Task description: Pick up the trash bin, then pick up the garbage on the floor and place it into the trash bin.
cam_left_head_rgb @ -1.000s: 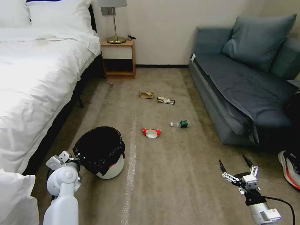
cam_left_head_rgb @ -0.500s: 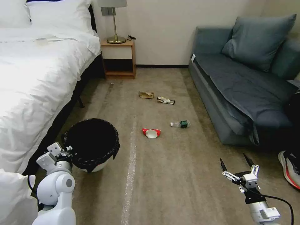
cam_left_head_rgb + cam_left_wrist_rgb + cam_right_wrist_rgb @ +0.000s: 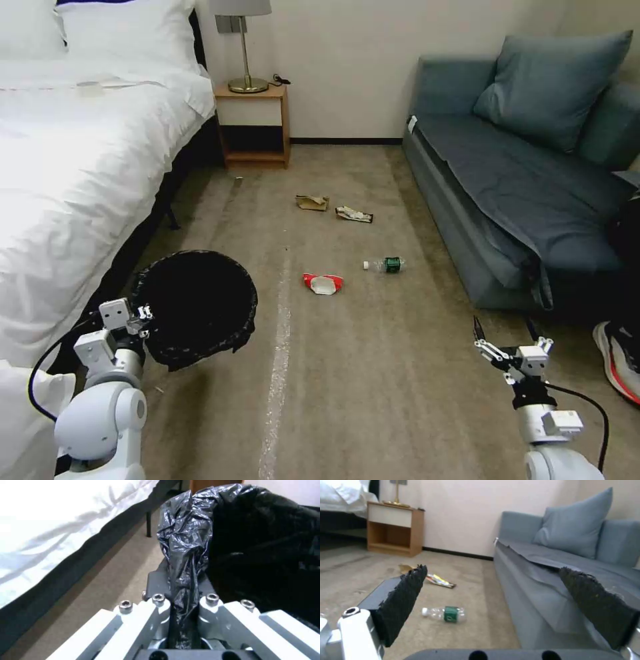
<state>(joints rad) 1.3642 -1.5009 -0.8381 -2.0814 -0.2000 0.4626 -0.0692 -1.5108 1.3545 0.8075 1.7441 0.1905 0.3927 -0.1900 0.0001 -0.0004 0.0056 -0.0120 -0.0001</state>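
My left gripper (image 3: 138, 319) is shut on the rim of the trash bin (image 3: 199, 308). The bin hangs above the carpet at the lower left, its black-lined mouth facing me. The left wrist view shows the gripper (image 3: 181, 590) pinching the crinkly black liner (image 3: 186, 542). Garbage lies on the carpet ahead: a crushed red-and-white cup (image 3: 323, 283), a clear bottle (image 3: 385, 265) with a green label, a brown paper bag (image 3: 313, 202) and a flat wrapper (image 3: 354, 214). At the lower right my right gripper (image 3: 507, 328) is open and holds nothing. Beyond the gripper (image 3: 492, 568) in its wrist view lie the bottle (image 3: 444, 613) and wrapper (image 3: 440, 581).
A white bed (image 3: 73, 187) runs along the left, close to the bin. A wooden nightstand (image 3: 255, 127) with a lamp stands at the far wall. A blue-grey sofa (image 3: 520, 193) lines the right side. A shoe (image 3: 617, 360) shows at the right edge.
My left arm has lifted the bin off the floor and drawn it left, tipping its mouth toward me. The right gripper has risen slightly.
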